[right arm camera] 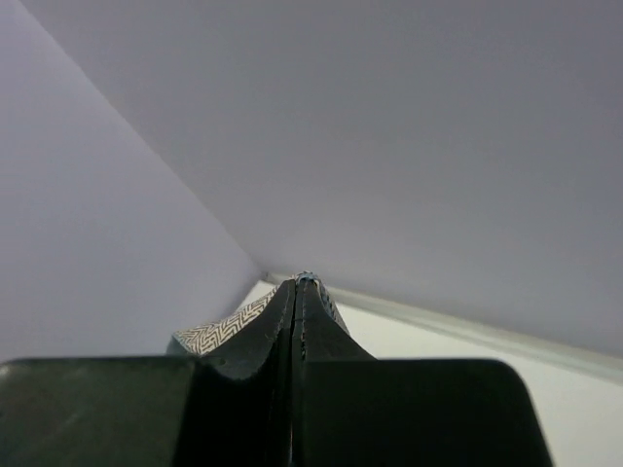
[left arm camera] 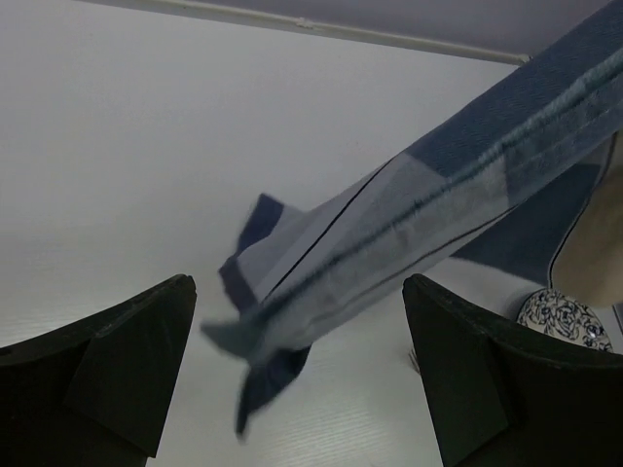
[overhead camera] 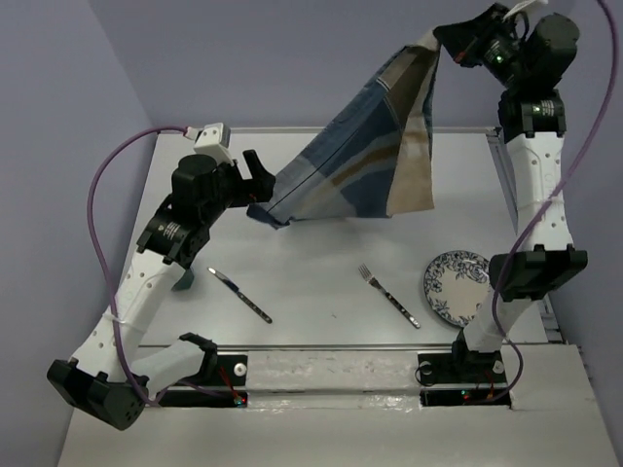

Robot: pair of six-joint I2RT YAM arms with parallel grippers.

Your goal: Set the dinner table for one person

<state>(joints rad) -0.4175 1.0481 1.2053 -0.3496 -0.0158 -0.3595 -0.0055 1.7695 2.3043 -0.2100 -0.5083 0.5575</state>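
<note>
A blue-and-tan striped cloth placemat (overhead camera: 370,146) hangs in the air above the off-white dinner table (overhead camera: 321,263). My right gripper (overhead camera: 446,39) is raised high at the back right and is shut on the placemat's top corner; the right wrist view shows its jaws (right arm camera: 297,287) pressed together on the cloth edge (right arm camera: 224,326). My left gripper (overhead camera: 261,180) is open at the placemat's low corner. In the left wrist view that corner (left arm camera: 389,243) hangs blurred between the spread fingers (left arm camera: 127,360). A knife (overhead camera: 239,294), a fork (overhead camera: 387,295) and a blue-patterned plate (overhead camera: 458,287) lie on the table.
A metal rail (overhead camera: 321,348) runs along the table's near edge by the arm bases. A small teal object (overhead camera: 183,282) sits partly hidden behind my left arm. Purple walls close in the left and back. The plate also shows in the left wrist view (left arm camera: 565,319).
</note>
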